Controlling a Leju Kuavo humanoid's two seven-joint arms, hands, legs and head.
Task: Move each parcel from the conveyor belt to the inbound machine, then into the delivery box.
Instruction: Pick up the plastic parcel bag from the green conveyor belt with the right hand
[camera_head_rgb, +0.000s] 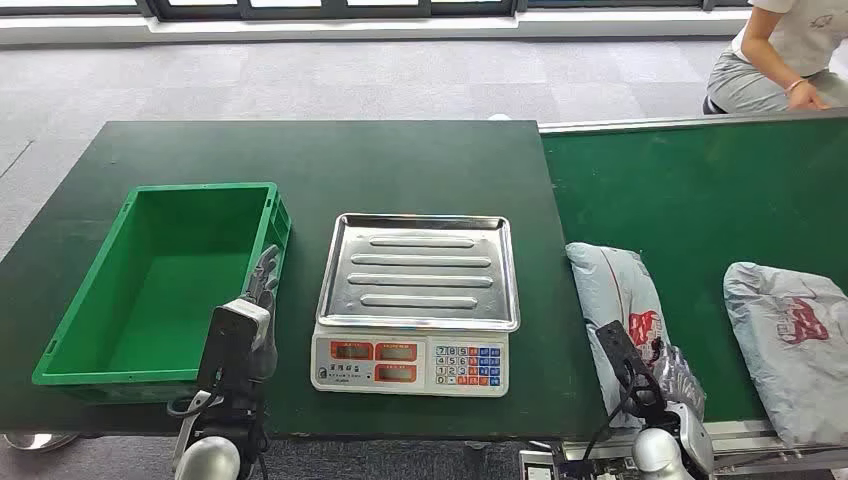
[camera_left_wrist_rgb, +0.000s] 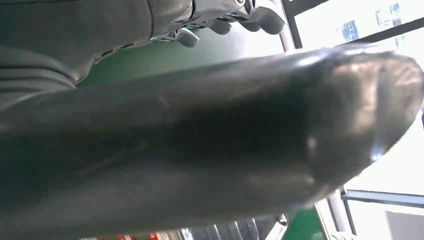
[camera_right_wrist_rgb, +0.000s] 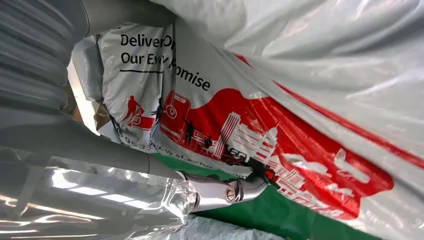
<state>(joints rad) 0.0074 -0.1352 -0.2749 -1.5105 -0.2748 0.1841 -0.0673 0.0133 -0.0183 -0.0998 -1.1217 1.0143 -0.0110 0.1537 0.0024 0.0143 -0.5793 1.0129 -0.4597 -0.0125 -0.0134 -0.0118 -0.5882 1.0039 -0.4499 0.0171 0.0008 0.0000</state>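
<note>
crate: green delivery box (camera_head_rgb: 75, 330) sits at the left end of the bench (camera_head_rgb: 300, 150), with no parcel in it.
left hand: our left hand (camera_head_rgb: 258, 300) hangs over the near right rim of the crate, fingers stretched out and a little apart, holding nothing that we can see. In its wrist view the thumb blocks most of the frame.
scale: inbound machine (camera_head_rgb: 415, 270) stands mid-bench, just right of the crate, with a bare steel tray and its keypad facing the near edge.
near parcel: grey parcel (camera_head_rgb: 615, 290) lies on the conveyor belt (camera_head_rgb: 700, 180) along its left edge, beside the bench, reaching to the near edge.
right hand: our right hand (camera_head_rgb: 680, 385) is at the near end of that parcel. In its wrist view one finger (camera_right_wrist_rgb: 220, 190) lies against the printed film; we cannot tell whether the grip has closed.
far parcel: second parcel (camera_head_rgb: 795, 330) is further right on the belt, apart from the first.
person: crouched past the belt's far right corner.
step: we judge that we are at the pick of the first parcel, with nothing weighed or boxed yet.
next: we need a firm hold on the slack film, then a lift clear of the belt edge and a carry left onto the tray. The bag will likely sag, so we should lift high.
</note>
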